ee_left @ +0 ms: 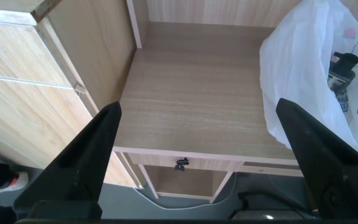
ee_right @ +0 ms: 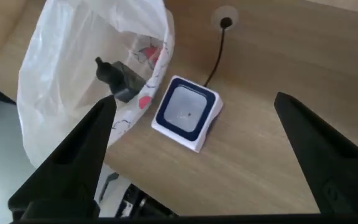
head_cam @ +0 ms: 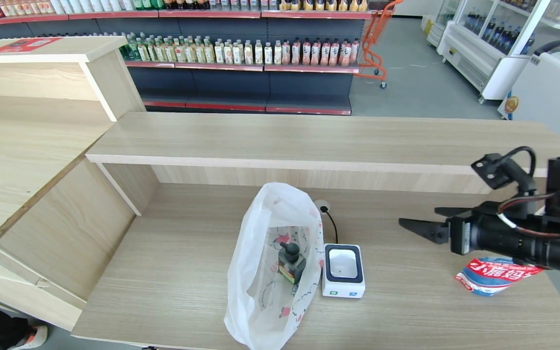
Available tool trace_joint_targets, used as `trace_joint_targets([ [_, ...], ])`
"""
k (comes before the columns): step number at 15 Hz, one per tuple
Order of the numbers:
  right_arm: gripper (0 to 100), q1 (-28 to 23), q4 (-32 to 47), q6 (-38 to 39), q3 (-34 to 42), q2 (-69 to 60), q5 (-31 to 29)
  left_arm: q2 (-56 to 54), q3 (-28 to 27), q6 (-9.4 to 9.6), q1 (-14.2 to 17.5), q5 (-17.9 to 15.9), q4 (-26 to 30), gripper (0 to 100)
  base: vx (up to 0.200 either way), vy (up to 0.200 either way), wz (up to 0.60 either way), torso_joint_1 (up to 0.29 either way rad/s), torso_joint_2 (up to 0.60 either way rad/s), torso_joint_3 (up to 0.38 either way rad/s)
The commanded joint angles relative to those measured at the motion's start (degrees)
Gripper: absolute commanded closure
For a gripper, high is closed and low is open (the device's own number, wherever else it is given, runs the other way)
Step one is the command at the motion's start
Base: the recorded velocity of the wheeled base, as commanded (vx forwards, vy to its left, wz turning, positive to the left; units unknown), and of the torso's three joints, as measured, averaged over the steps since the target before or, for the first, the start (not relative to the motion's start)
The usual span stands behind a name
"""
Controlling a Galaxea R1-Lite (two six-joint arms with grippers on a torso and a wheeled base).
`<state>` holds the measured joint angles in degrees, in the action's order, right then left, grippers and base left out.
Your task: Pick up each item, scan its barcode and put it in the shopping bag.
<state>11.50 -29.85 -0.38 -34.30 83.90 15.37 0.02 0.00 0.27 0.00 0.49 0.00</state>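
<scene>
The shopping bag (head_cam: 255,272) is stood open at the lower middle of the head view, just beside the scanner (head_cam: 342,267), so scanned goods can be dropped straight in; a dark bottle (head_cam: 290,265) is already lodged inside. A red-and-blue pouch (head_cam: 491,279) is seen at the lower right, probably next, near the right gripper (head_cam: 418,216), which is spread wide and empty. The left gripper (ee_left: 199,106) is likewise held wide open, with nothing gripped

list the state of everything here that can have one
shopping bag: open, upright on the counter
dark bottle: already inside the bag
scanner: face up beside the bag, nothing over it
red and blue pouch: lying on the counter, not bagged
left gripper: jaws open, empty
right gripper: jaws open, empty
</scene>
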Motion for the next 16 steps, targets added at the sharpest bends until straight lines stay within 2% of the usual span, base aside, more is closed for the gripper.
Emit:
trace_joint_targets([
  [1, 0, -4.38, 0.15, 2.14, 2.31, -7.69, -2.01, -0.02, 0.0, 0.0, 0.0, 0.04, 0.0, 0, 0.0, 0.0, 0.0, 0.0, 0.0, 0.0],
  [3, 0, -9.12, 0.94, 6.09, 1.96, -8.4, -3.07, -0.02, 0.0, 0.0, 0.0, 0.04, 0.0, 0, 0.0, 0.0, 0.0, 0.0, 0.0, 0.0],
  [7, 0, -16.15, 9.82, 14.35, -0.24, -10.07, -3.16, -0.02, 0.0, 0.0, 0.0, 0.04, 0.0, 0, 0.0, 0.0, 0.0, 0.0, 0.0, 0.0],
  [9, 0, -16.42, 15.18, 17.96, -2.79, -11.3, -3.07, -0.02, 0.0, 0.08, 0.0, -0.05, 0.0, 0, 0.0, 0.0, 0.0, 0.0, 0.0, 0.0],
  [10, 0, -16.51, 20.63, 20.59, -5.42, -12.0, -3.16, -0.02, 0.0, -0.62, 0.0, 0.04, 0.0, 0, 0.0, 0.0, 0.0, 0.0, 0.0, 0.0],
  [11, 0, -16.42, 22.82, 22.53, -6.48, -12.18, -3.42, -0.02, 0.0, -0.53, 0.0, 0.04, 0.0, 0, 0.0, -0.2, 0.0, 0.002, 0.0, 0.002],
  [14, 0, -16.42, 24.14, 27.1, -7.71, -11.3, -7.11, -0.02, 0.0, -0.44, 0.0, -0.05, 0.0, 0, 0.0, -0.2, 0.0, -0.002, 0.0, 0.004],
  [16, 0, -16.42, 25.46, 27.54, -7.8, -11.74, -7.37, -0.02, 0.0, -0.27, 0.0, -0.05, 0.0, 0, 0.0, -0.2, 0.0, 0.01, 0.0, 0.002],
])
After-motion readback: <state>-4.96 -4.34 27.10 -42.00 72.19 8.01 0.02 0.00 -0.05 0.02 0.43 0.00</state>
